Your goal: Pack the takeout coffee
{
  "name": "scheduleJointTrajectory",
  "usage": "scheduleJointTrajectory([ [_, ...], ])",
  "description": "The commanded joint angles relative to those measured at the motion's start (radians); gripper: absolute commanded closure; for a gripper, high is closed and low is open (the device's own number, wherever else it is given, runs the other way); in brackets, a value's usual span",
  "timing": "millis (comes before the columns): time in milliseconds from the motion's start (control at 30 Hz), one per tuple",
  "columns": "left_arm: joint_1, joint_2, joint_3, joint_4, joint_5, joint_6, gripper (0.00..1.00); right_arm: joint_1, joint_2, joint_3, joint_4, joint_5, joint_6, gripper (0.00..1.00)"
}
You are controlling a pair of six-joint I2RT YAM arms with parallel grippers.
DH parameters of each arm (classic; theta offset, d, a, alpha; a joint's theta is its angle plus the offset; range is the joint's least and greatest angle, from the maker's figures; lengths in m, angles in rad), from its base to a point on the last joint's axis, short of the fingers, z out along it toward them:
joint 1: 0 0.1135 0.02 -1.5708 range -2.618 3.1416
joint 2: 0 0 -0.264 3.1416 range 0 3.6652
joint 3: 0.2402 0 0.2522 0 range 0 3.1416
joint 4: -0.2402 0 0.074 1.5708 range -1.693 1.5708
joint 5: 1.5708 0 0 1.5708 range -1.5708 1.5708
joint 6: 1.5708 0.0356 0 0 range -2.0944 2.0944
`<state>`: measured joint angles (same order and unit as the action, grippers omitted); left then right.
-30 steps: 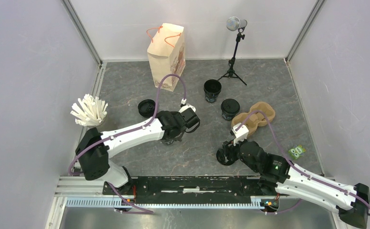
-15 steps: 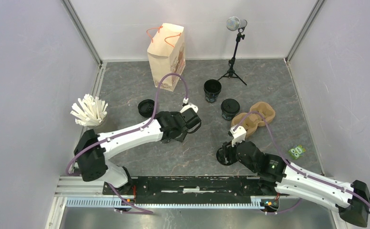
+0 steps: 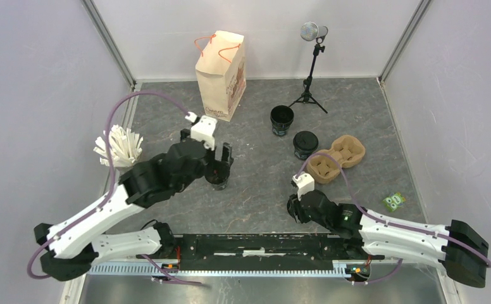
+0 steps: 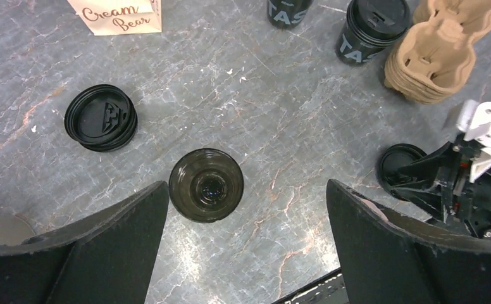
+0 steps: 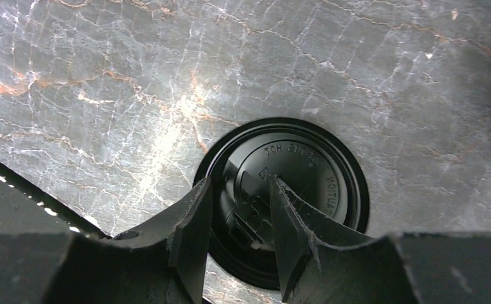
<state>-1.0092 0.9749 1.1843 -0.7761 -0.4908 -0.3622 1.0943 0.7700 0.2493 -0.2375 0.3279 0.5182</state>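
Note:
An open black cup (image 4: pixel 206 185) without a lid stands upright on the table, also seen from above (image 3: pixel 217 182). My left gripper (image 4: pixel 248 190) hangs well above it, open wide and holding nothing; the cup lies near the left finger (image 4: pixel 104 247). A loose black lid (image 4: pixel 100 118) lies to the left. My right gripper (image 5: pixel 240 183) is low over another black lid (image 5: pixel 306 183) lying flat, its jaws half closed, one finger outside the rim and one inside. A lidded cup (image 3: pixel 305 144) and a second open cup (image 3: pixel 281 119) stand behind.
The brown pulp carrier (image 3: pixel 336 158) sits right of the lidded cup. The beige paper bag (image 3: pixel 221 75) stands at the back, a microphone stand (image 3: pixel 311 63) to its right. A white fanned bundle (image 3: pixel 118 147) lies far left, a green packet (image 3: pixel 393 201) at the right.
My left gripper has opened wide and risen away from the open cup, which stays standing. My right gripper's jaws have narrowed over the lid.

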Motion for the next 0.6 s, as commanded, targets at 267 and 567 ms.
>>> scheduleJointTrajectory([
  [267,0.003,-0.225,-0.263,0.075,0.038,0.080,0.00,0.099,0.097,0.136,-0.013,0.070,0.048,0.56],
  [567,0.003,-0.341,-0.375,0.135,0.077,0.115,0.00,0.148,0.218,0.169,-0.033,0.129,0.057,0.60],
])
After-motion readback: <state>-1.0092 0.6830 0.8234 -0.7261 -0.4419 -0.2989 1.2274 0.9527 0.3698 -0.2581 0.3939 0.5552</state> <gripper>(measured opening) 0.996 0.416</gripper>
